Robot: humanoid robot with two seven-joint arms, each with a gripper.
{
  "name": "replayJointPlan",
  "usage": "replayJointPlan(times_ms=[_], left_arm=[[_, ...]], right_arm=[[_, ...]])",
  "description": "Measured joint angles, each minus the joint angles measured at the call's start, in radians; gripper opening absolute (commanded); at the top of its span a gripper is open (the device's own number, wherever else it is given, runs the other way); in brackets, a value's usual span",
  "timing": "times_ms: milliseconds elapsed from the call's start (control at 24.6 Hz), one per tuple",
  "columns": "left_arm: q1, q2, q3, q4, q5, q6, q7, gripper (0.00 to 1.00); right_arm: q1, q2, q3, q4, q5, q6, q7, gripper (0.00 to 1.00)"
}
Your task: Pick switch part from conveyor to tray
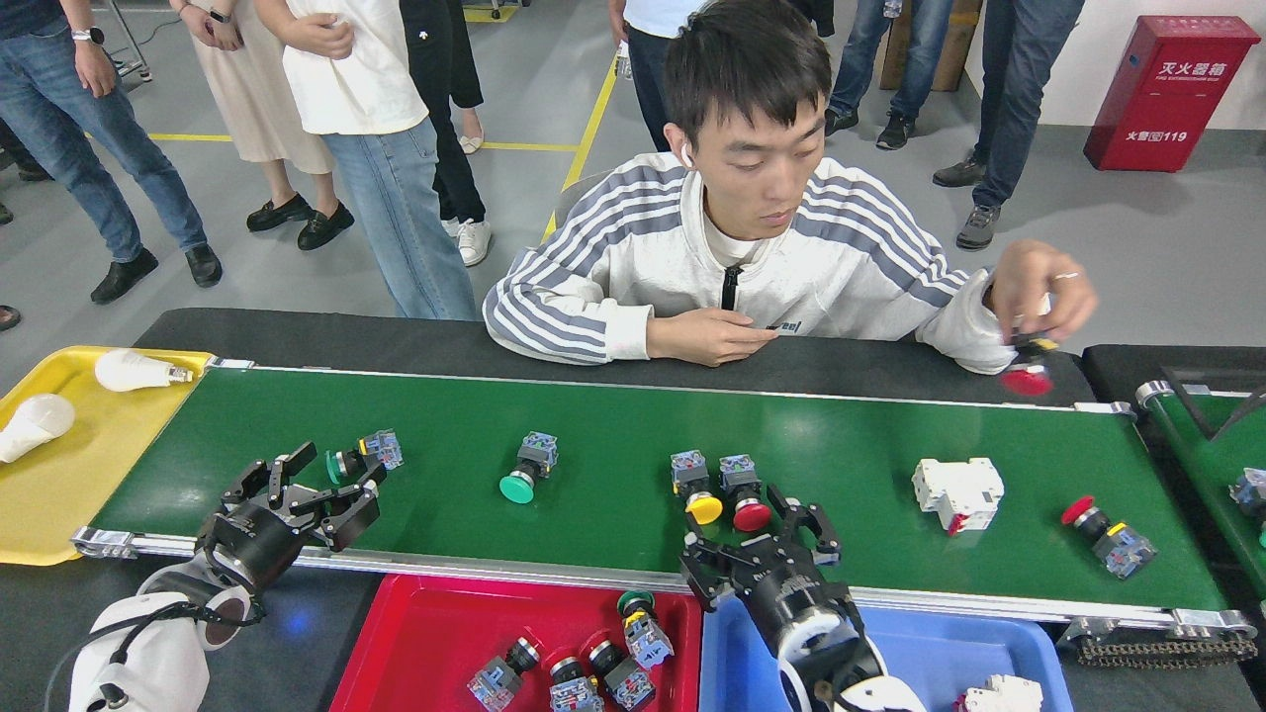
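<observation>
Switch part with green cap (362, 456) lies near the conveyor (613, 435) left end, just beyond my left gripper (312, 487), long axis across the fingers, cap toward them. Left fingers apart. Right gripper (762, 539) also spread, short of the red-capped switch (744, 491).

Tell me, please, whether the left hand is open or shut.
Open: the left hand's black fingers are spread apart over the conveyor's near edge, gripping nothing.
</observation>
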Motion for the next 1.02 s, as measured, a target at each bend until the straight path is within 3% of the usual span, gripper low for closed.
replayJointPlan(times_ms=[41, 122, 163, 244, 569, 773, 854, 895, 935, 1017], left_arm=[[-0.017, 0.000, -0.021, 0.030, 0.000, 0.026, 0.007, 1.00], [-0.053, 0.000, -0.059, 0.095, 0.000, 0.080, 0.026, 1.00], [-0.071, 0.000, -0.069, 0.126, 0.000, 0.100, 0.036, 1.00], [-0.100, -0.002, -0.076, 0.184, 0.000, 0.132, 0.056, 1.00], [-0.109, -0.021, -0.071, 0.217, 0.000, 0.219, 0.073, 1.00], [-0.110, -0.044, -0.068, 0.218, 0.003, 0.312, 0.075, 0.98], [-0.112, -0.056, -0.066, 0.218, 0.010, 0.337, 0.076, 0.92], [-0.113, -0.062, -0.066, 0.216, 0.013, 0.342, 0.076, 0.88], [-0.113, -0.068, -0.065, 0.213, 0.018, 0.347, 0.076, 0.84], [-0.112, -0.077, -0.066, 0.189, 0.031, 0.350, 0.076, 0.80]], right_arm=[[-0.029, 0.008, 0.002, 0.041, -0.003, 0.001, 0.002, 0.83], [-0.068, 0.011, 0.014, 0.093, -0.006, 0.005, 0.002, 0.37], [-0.076, 0.011, 0.030, 0.106, -0.006, 0.007, 0.002, 0.25], [-0.081, 0.009, 0.068, 0.115, -0.008, -0.010, 0.002, 0.14], [-0.081, 0.006, 0.091, 0.105, -0.011, -0.085, 0.001, 0.09], [-0.006, 0.005, 0.181, -0.047, -0.011, -0.097, 0.001, 0.09], [0.062, 0.003, 0.251, -0.144, -0.011, -0.114, 0.001, 0.15], [0.099, -0.001, 0.285, -0.188, -0.010, -0.131, 0.001, 0.42], [0.134, -0.006, 0.316, -0.229, -0.009, -0.145, 0.001, 1.00], [0.190, -0.020, 0.363, -0.299, -0.008, -0.164, 0.002, 1.00]])
